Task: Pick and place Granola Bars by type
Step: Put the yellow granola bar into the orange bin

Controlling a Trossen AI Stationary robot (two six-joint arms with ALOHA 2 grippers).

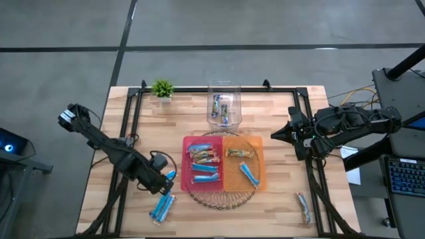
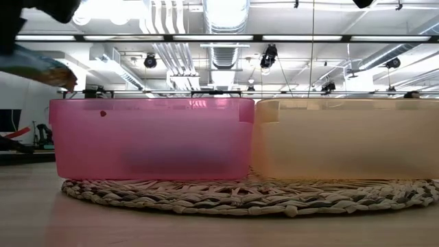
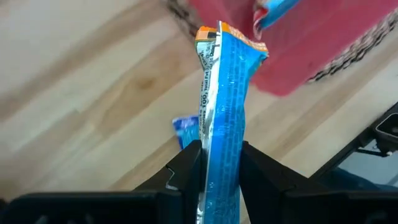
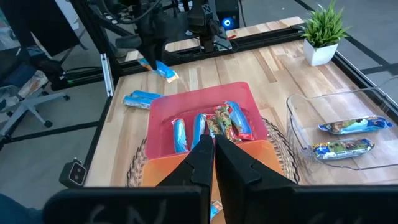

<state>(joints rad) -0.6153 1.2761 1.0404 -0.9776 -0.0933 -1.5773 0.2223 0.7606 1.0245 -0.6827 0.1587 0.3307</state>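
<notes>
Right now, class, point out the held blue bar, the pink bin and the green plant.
blue bar (image 3: 221, 112): left wrist view, middle of wrapper.
pink bin (image 1: 188, 174): high view, left rim.
green plant (image 1: 162, 88): high view, leaves.

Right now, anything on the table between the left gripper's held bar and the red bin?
Nothing. High view shows bare wood between the left gripper, shut on a blue bar, and the red bin.

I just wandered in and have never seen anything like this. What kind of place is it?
Probably a robotics lab or workshop in an industrial-style room. A wooden table has robot arms mounted at each side, the ceiling shows bare ducts and hanging lights, and a laptop and cables sit beside the rig.
</notes>
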